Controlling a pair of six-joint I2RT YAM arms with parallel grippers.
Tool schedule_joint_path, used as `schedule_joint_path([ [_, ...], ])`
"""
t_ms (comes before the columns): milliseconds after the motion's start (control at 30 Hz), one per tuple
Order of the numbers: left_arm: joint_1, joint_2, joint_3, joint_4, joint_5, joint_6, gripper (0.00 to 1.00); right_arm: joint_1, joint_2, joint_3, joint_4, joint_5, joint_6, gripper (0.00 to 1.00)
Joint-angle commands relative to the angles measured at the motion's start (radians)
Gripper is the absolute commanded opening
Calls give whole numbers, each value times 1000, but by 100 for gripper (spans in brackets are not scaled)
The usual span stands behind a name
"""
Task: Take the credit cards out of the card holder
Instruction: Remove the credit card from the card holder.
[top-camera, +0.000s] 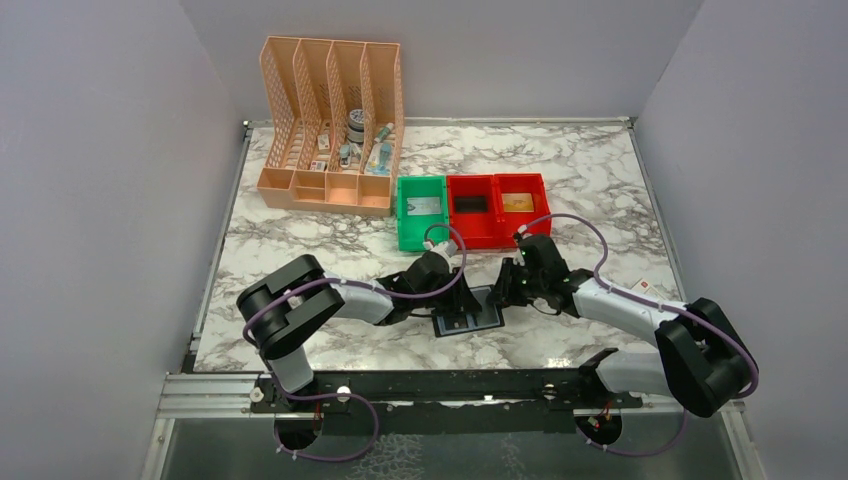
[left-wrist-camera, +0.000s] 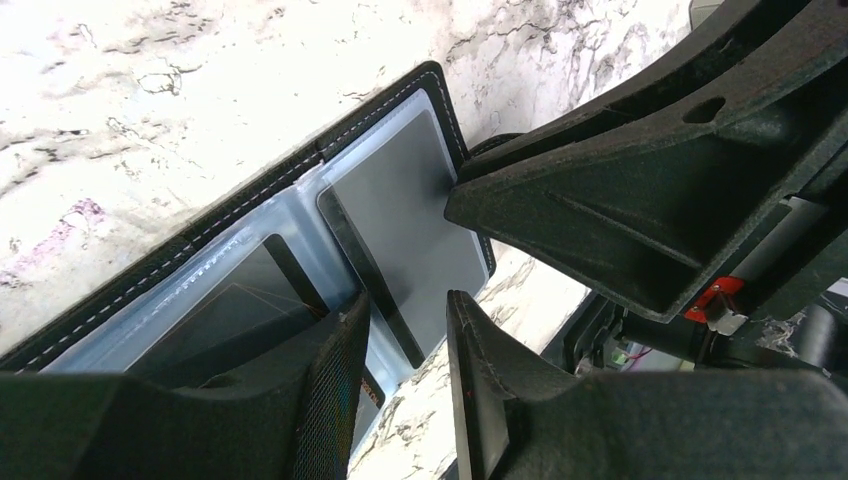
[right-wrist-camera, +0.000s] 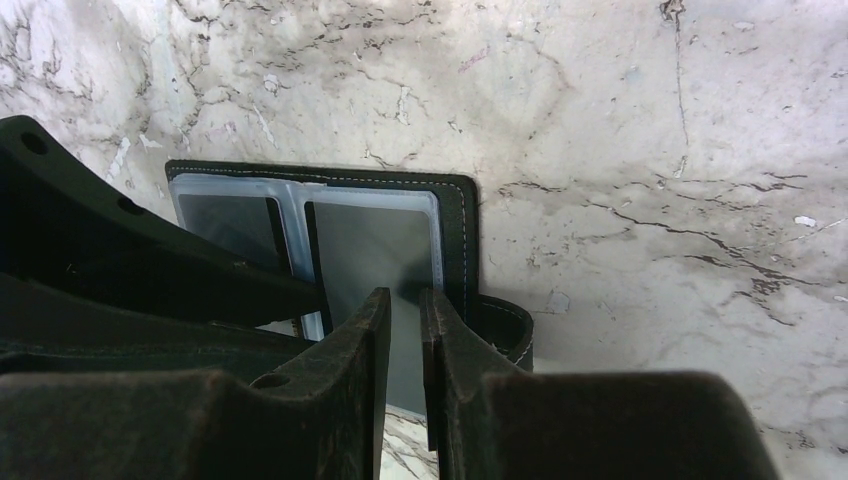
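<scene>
Left fingers: parted, a clear gap between them, gripping nothing, poised low over the middle fold of the card holder. Right fingers: all but closed, only a thin slit showing, nothing seen in it. Tips down on the holder's right half near its outer edge, apparently pinning it.

Holder: spread open and flat on the worktop, between the two arms, just ahead of their bases. Dark card in the left clear sleeve. Grey face in the right sleeve, card or bare panel impossible to tell.

Step in hand, by the look of it: drawing a card out of its sleeve, with the holder held down from the right and no card free at the fingers yet. Next move, as a judgement: bring the left tips onto an exposed card edge, pinch thinly, slide along the sleeve rather than upward. Keep the right tips pressing to stop the holder dragging along.

Farther back: white marble-patterned surface with grey veins. Green bin and two red bins touching in a row, with a pale flat piece in the green one and a tan one in the far-right red one, likely cards. Beyond, to the left, a peach lattice file organiser with small odds inside. Plain pale grey walls on three sides.
</scene>
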Motion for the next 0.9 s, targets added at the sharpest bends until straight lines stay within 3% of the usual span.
schedule_joint_path([
  [0,-6,35,2,-18,-17,-1,38,-2,-6,16,-50,26,-22,19],
  [167,-8,41,12,-39,-21,3,37,-1,18,3,-31,7,-20,19],
  [400,-7,39,33,-40,-22,15,25,-2,19,-10,-18,-5,-13,17],
  [700,-7,9,54,-75,-45,49,0,-1,9,-15,-23,-1,-11,15],
  [867,-5,7,104,-194,-85,102,0,-1,-8,-24,-24,-3,0,15],
])
